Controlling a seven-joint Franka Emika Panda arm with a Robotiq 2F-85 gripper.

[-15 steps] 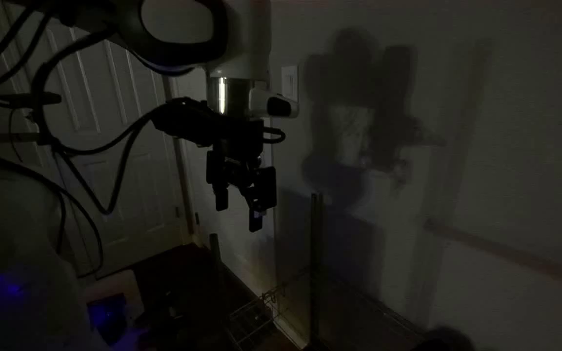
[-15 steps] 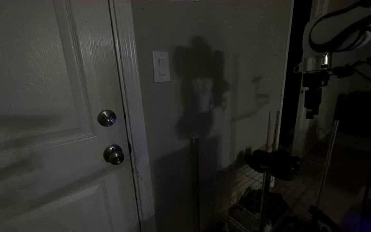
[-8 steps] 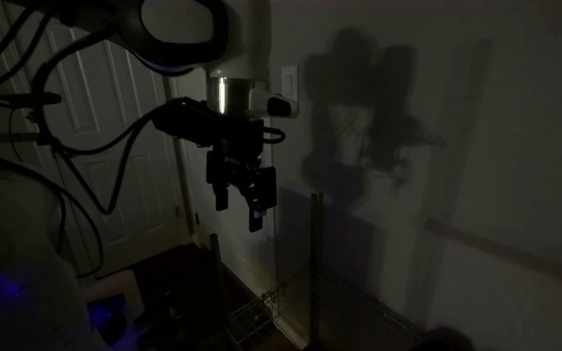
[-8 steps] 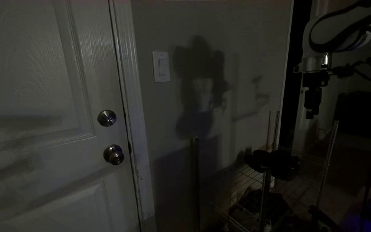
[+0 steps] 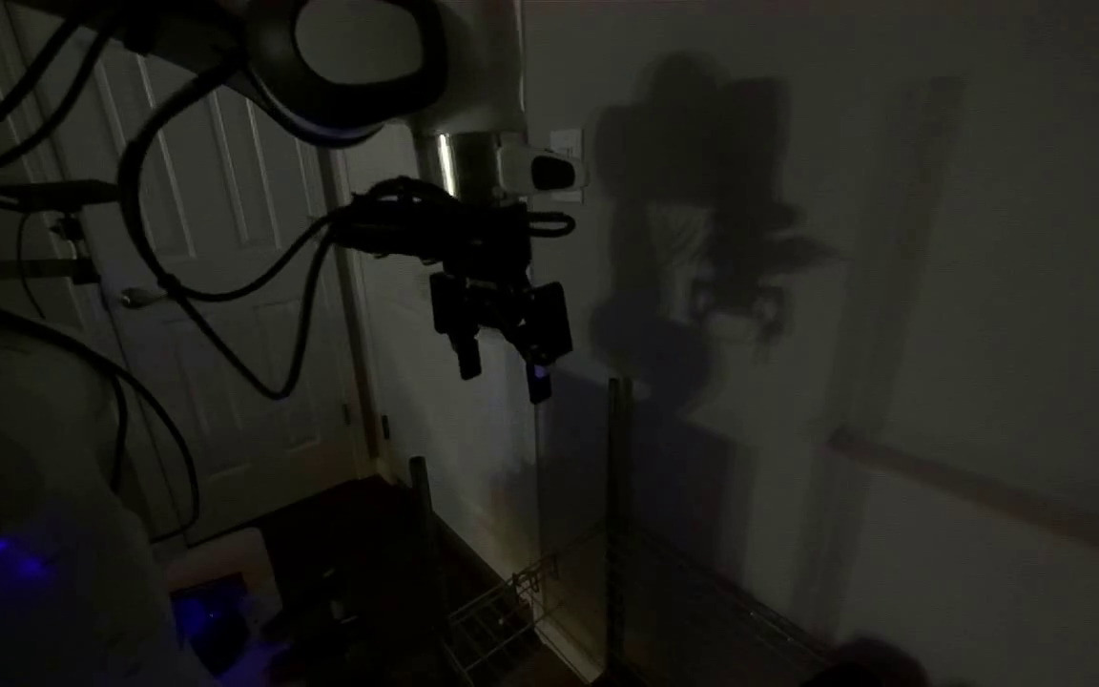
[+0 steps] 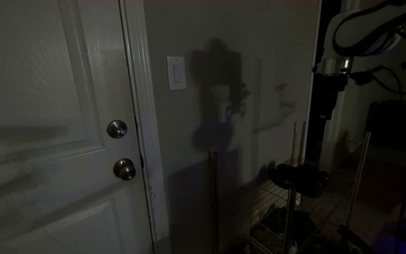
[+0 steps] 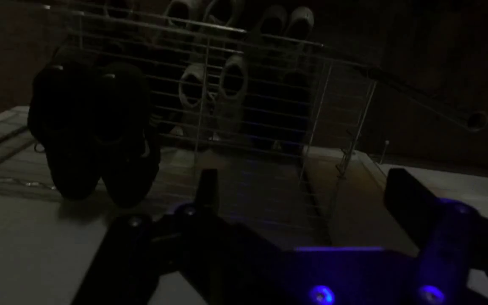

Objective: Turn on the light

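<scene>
The light switch [image 6: 176, 73] is a white upright plate with a rocker on the grey wall beside the door frame. In an exterior view its upper part [image 5: 567, 142] shows behind the wrist, which hides much of the rest. My gripper [image 5: 504, 377] hangs fingers down, lower than the switch. In an exterior view the gripper [image 6: 327, 106] is at the far right, well apart from the switch across the wall. In the wrist view the gripper [image 7: 302, 180] has its two black fingers spread with nothing between them. The switch is out of the wrist view. No lamp shows.
The room is dark. A wire rack [image 7: 265, 38] with shoes stands below the gripper. Upright metal posts [image 5: 618, 515] rise near the wall. A white door [image 6: 41, 88] has a round knob [image 6: 124, 169] and a lock [image 6: 117, 129]. Cables [image 5: 297, 353] loop beside the arm.
The arm stays still at first, then the gripper moves up and right in an exterior view, and left in an exterior view. The wrist now covers more of the switch. The fingers stay open.
</scene>
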